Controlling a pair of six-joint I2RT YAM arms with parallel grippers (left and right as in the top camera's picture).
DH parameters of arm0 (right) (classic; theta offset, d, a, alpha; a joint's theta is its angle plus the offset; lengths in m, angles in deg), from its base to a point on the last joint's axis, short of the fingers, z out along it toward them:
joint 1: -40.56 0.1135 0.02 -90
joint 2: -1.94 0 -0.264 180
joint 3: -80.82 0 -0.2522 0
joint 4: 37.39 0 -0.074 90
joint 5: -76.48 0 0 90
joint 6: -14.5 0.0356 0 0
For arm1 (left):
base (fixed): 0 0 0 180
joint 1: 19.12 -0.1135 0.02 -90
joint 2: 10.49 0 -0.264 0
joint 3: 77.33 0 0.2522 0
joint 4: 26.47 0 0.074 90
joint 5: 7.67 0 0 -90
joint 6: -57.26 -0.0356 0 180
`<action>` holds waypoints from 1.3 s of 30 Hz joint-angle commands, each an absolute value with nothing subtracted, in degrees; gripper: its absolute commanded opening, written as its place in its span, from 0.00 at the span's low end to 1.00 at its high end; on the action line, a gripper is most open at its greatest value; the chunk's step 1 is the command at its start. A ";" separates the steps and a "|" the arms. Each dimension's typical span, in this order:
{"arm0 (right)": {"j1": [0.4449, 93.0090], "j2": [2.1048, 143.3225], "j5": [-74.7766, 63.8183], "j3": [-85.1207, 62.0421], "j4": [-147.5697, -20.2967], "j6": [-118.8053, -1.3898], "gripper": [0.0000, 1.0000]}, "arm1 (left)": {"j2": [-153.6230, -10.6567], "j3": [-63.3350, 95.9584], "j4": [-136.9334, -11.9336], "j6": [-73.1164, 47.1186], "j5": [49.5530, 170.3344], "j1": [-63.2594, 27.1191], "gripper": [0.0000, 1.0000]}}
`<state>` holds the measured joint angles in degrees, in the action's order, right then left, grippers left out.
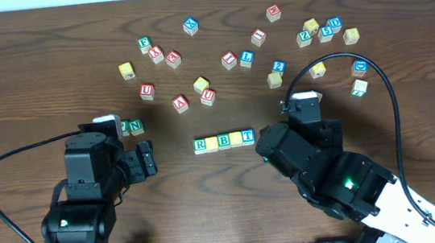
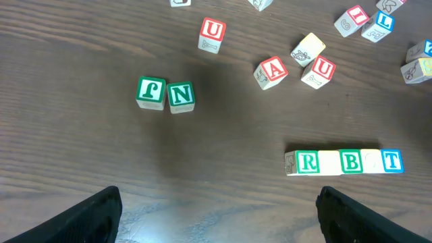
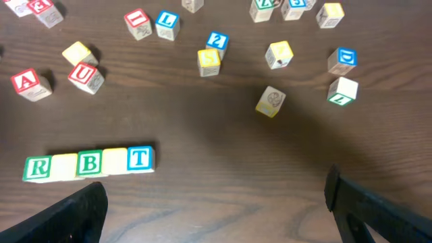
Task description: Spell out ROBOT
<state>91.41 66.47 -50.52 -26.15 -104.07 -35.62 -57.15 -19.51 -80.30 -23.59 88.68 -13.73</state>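
Row (image 1: 224, 141) sits mid-frame on worktop (image 1: 31, 44): R, B, T w/ two pale blocks (image 2: 329, 162), prob. Os; glare hides them. Both jaws open, empty. Verify Os before nudging row flush.

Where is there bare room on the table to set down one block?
Bare wood lies between the green N block and the R-B-T row, and at the left side of the table. Crowded: the scattered blocks above the row, most densely the right cluster.

The row of blocks (image 2: 344, 162) reads R, B, T. Nearby lie an N block (image 2: 181, 96), A block (image 2: 271, 71) and U block (image 2: 212, 34).
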 commanded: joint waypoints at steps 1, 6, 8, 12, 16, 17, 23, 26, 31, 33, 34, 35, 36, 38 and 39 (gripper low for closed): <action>91.02 66.01 -53.03 -26.17 -104.18 -35.51 0.99 | -56.80 -19.40 -80.32 -23.92 89.20 -13.97 0.91; 91.02 66.01 -53.01 -26.17 -104.18 -35.51 0.99 | -56.84 -19.40 -80.32 -23.92 89.20 -13.97 0.91; 91.02 66.01 -53.01 -26.17 -104.18 -35.51 0.99 | -56.84 -19.40 -80.32 -23.92 89.20 -13.97 0.91; 91.02 66.01 -53.01 -26.17 -104.23 -35.51 0.99 | -56.84 -19.40 -80.32 -23.92 89.20 -13.97 0.91; 91.02 66.04 -52.99 -26.17 -104.27 -35.49 0.99 | -56.84 -19.40 -80.32 -23.92 89.20 -13.97 0.92; 91.02 66.04 -52.99 -26.17 -104.29 -35.51 0.99 | -56.84 -19.40 -80.32 -23.92 89.20 -13.97 0.91; 91.02 66.04 -52.99 -26.17 -104.31 -35.49 0.99 | -56.84 -19.40 -80.35 -23.92 89.20 -13.97 0.91; 91.02 66.04 -52.99 -26.17 -104.31 -35.49 0.99 | -56.84 -19.40 -80.32 -23.92 89.20 -13.97 0.91; 91.02 66.04 -52.99 -26.17 -104.31 -35.51 0.99 | -56.58 -19.42 -80.48 -23.94 89.20 -13.91 0.92; 91.02 66.06 -52.99 -26.17 -104.29 -35.49 0.99 | -56.12 -19.47 -80.56 -24.09 87.08 -13.91 0.91; 91.02 66.06 -52.99 -26.17 -104.29 -35.49 0.99 | -55.62 -19.49 -80.72 -24.09 85.97 -13.91 0.92; 91.02 66.06 -52.99 -26.17 -104.31 -35.51 0.99 | -55.22 -19.49 -80.70 -24.09 85.86 -13.91 0.91; 91.02 66.06 -52.99 -26.17 -104.31 -35.51 0.99 | -54.48 -19.53 -80.76 -24.09 85.88 -13.91 0.91; 91.02 66.06 -52.99 -26.17 -104.29 -35.51 0.99 | -50.96 -19.53 -82.75 -24.09 85.88 -13.91 0.91; 91.02 66.06 -52.99 -26.17 -104.29 -35.51 0.99 | -49.04 -19.53 -84.28 -24.07 85.97 -13.91 0.92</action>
<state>91.41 66.47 -51.08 -26.15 -104.16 -35.62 -53.67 -19.51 -81.77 -23.61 86.97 -13.73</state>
